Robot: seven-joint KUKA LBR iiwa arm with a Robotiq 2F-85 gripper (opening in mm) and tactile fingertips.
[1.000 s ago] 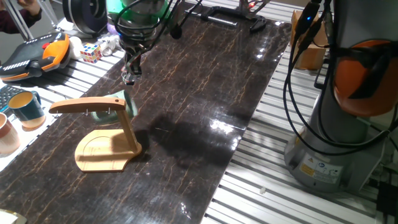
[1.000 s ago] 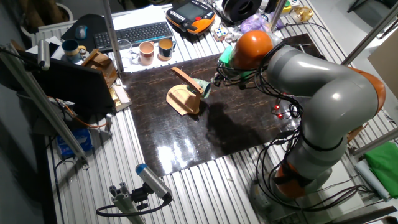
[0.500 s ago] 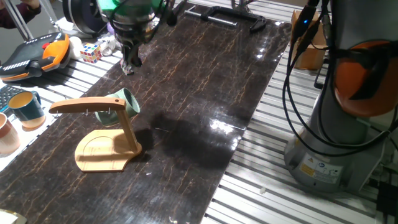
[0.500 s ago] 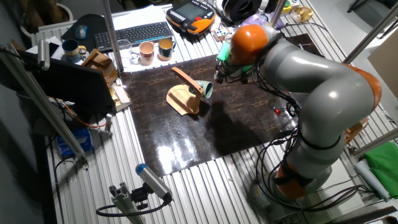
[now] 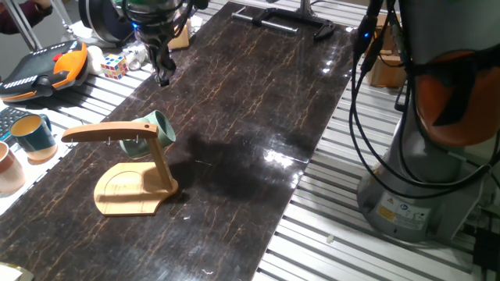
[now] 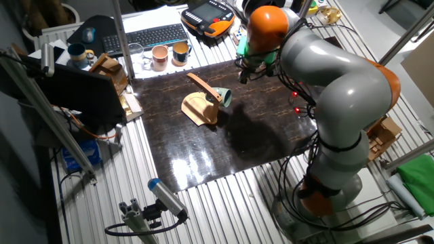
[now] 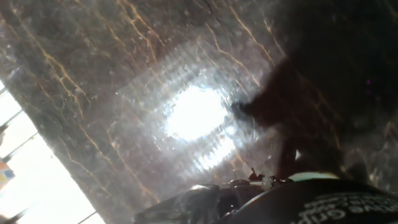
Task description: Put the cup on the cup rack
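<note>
Sage-green glazed cup [image 5: 150, 133] with dark interior, tilted, hanging under the horizontal arm of the light wooden cup rack [image 5: 133, 168] with flat rounded base, on dark veined glossy table [image 5: 258, 101]; gripper [image 5: 163, 76] raised well apart, empty, jaws' opening cannot be told

My sage-green cup [image 5: 153, 130] hangs on a pale wooden cup rack [image 5: 133, 168] over a dark, gold-veined marble surface [image 5: 258, 94].
</note>
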